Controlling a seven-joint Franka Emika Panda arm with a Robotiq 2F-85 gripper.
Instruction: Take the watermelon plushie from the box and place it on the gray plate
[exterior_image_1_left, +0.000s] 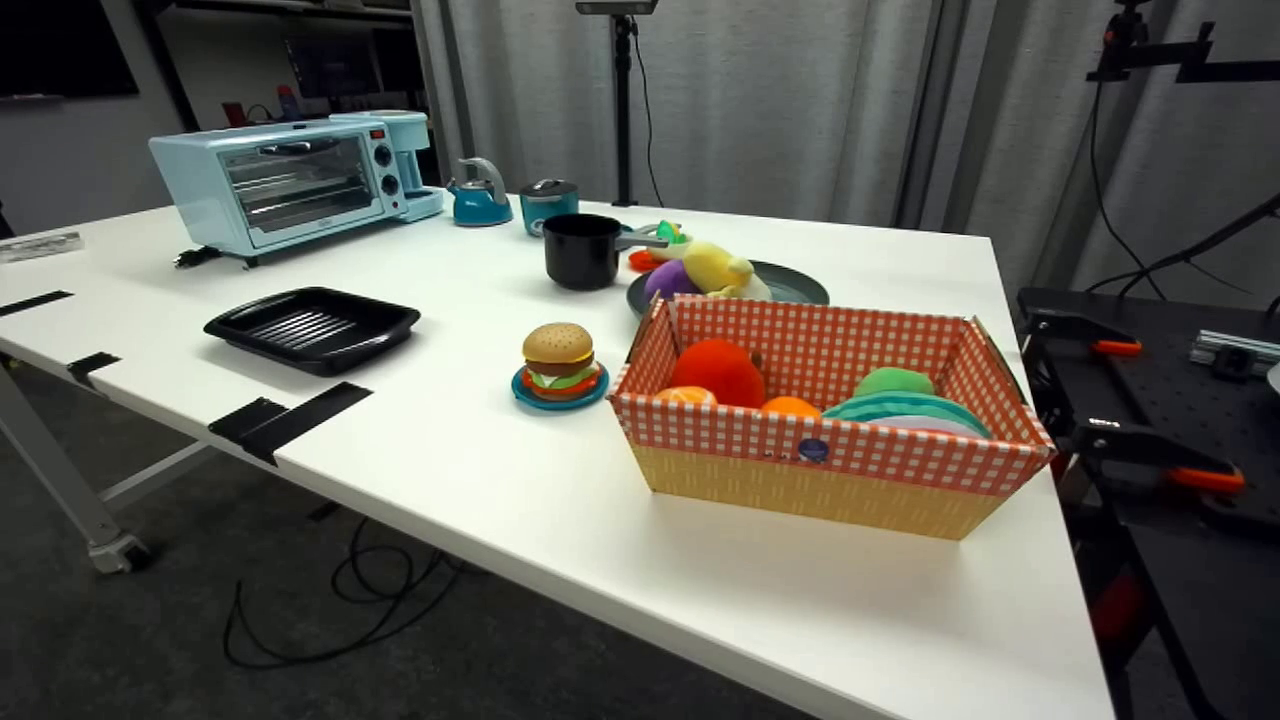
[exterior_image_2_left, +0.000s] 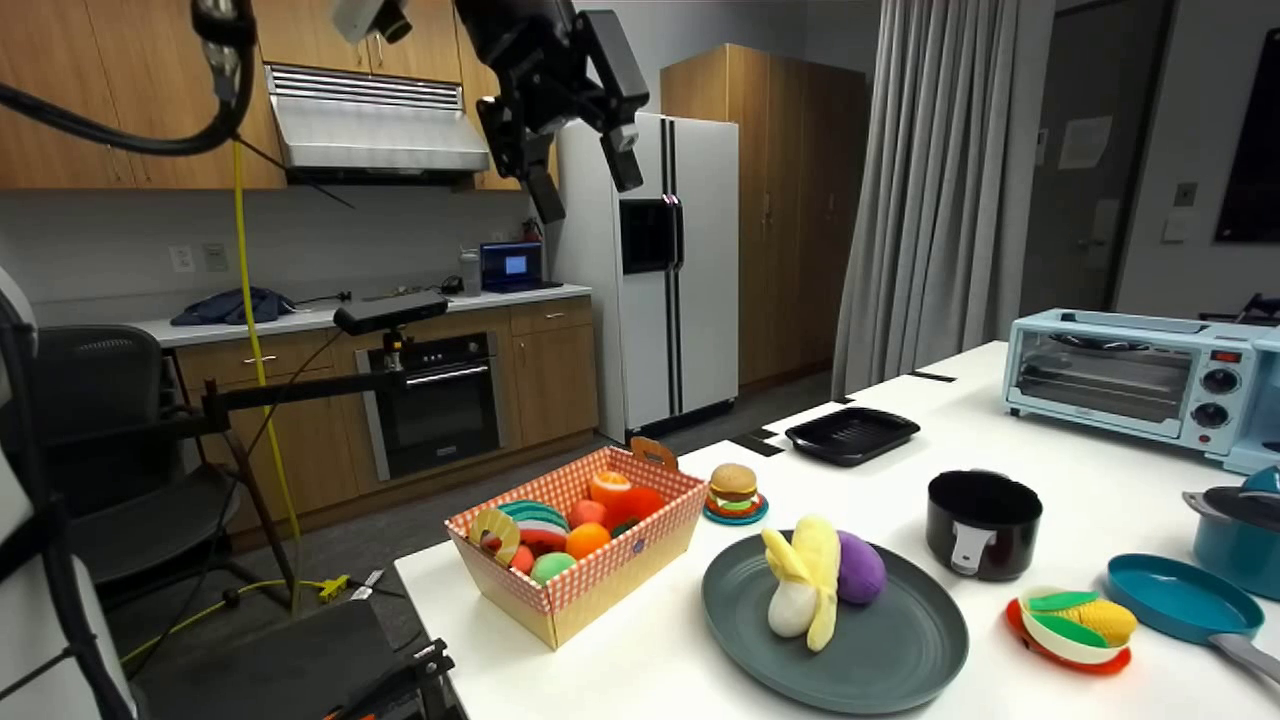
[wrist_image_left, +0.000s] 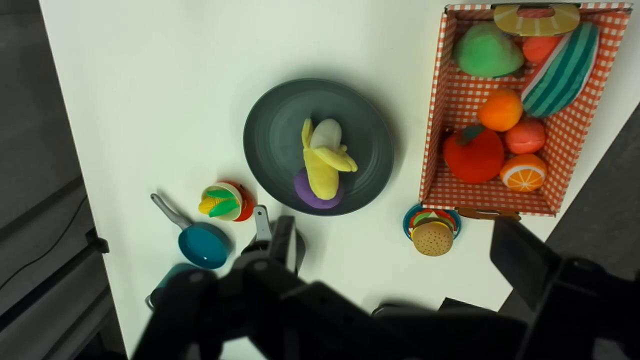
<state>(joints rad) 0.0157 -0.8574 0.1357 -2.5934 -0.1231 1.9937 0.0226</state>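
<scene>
Your tool (exterior_image_2_left: 583, 182): it hangs high over the bench (wrist_image_left: 165, 115), jaws wide apart, with nothing held.
Watermelon plushie (wrist_image_left: 562, 75): it lies in the box (wrist_image_left: 492, 199), below and ahead of your tool, on the side of the right-hand jaw in the wrist view.
Long axis: slanting there, near end by the plain orange (wrist_image_left: 500, 110), far end close to the yellow handle (wrist_image_left: 537, 27).
Wrist turn: the jaws face each other across that view, so I think you should turn the tool somewhat, to close over the narrow way.
Crowding: box wall stands just beside the rind, red fruit (wrist_image_left: 541, 47) beside the other face; a jaw may catch, I judge.
Gray plate (wrist_image_left: 280, 125): also ahead of your tool, but on the other jaw's side.
</scene>
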